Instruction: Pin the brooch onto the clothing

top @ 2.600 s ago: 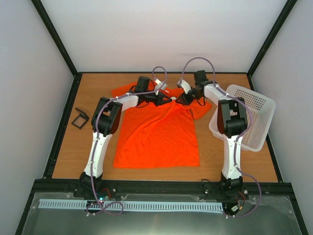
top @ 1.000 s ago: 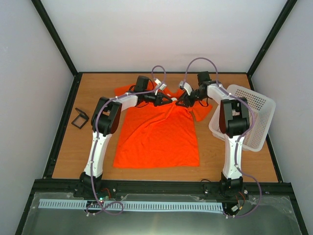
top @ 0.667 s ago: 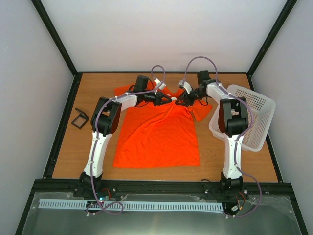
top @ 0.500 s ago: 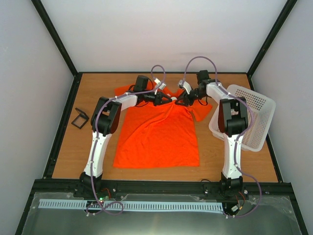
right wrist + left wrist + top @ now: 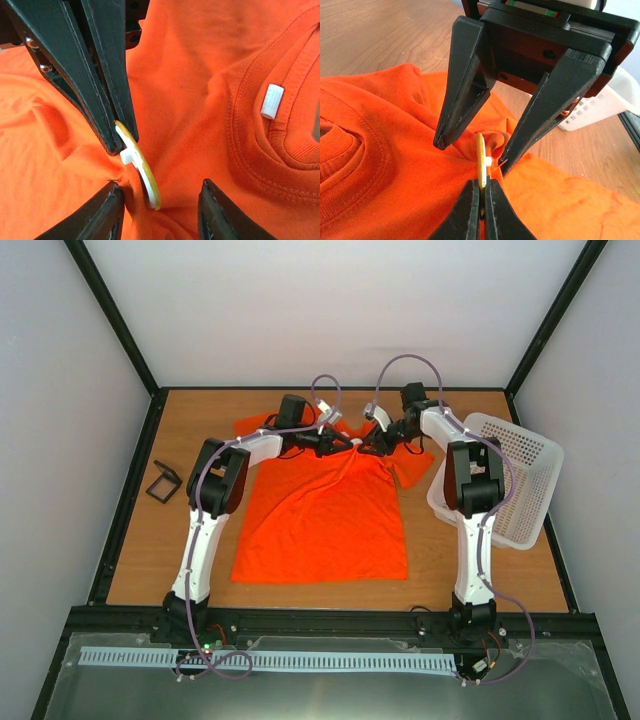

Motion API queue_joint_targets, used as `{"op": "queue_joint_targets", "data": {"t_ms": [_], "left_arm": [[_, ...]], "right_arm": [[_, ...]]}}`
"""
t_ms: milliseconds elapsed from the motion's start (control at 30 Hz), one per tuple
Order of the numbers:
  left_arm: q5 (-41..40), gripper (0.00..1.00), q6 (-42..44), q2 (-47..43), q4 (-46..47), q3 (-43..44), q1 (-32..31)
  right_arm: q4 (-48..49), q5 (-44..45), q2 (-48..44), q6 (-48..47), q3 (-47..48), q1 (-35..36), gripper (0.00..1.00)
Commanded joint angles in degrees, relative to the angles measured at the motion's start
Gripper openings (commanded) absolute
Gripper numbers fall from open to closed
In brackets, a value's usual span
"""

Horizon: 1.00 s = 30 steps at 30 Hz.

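The orange clothing [image 5: 325,520] lies flat mid-table, its neck at the far end, where both grippers meet. My left gripper [image 5: 481,187] is shut on the brooch [image 5: 480,155], a thin golden disc seen edge-on with a white stub on its back, standing against a pinched fold of fabric [image 5: 505,142]. My right gripper [image 5: 157,189] is open and straddles the brooch [image 5: 145,180]. Its left fingertip [image 5: 107,200] presses the fold, while the right fingertip stands clear of the disc. From above, the brooch shows as a white spot between the left gripper [image 5: 349,443] and right gripper [image 5: 367,448].
A white perforated basket [image 5: 520,480] leans at the table's right edge beside the right arm. A small black square box [image 5: 163,482] sits near the left edge. The shirt's ribbed collar with a white tag [image 5: 272,101] lies just beyond the grippers.
The right arm's wrist has crept slightly toward the left gripper. The left arm, the brooch and the shirt stay as they were.
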Motion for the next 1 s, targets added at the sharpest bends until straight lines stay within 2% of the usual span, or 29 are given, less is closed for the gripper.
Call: {"op": "queue_joint_targets", "data": {"t_ms": [0, 467, 967], "left_arm": [[0.35, 0.00, 3.64, -3.33, -0.37, 1.27, -1.92], [-2.76, 0.01, 6.07, -7.23, 0.71, -2.20, -3.70], [-4.79, 0.01, 11.50, -7.36, -2.94, -2.51, -5.68]], "right_arm": [[0.58, -0.10, 1.24, 0.57, 1.92, 0.44, 0.40], [0.16, 1.96, 3.48, 3.65, 5.10, 0.51, 0.34], [-0.31, -0.46, 5.61, 7.82, 7.73, 0.44, 0.38]]}}
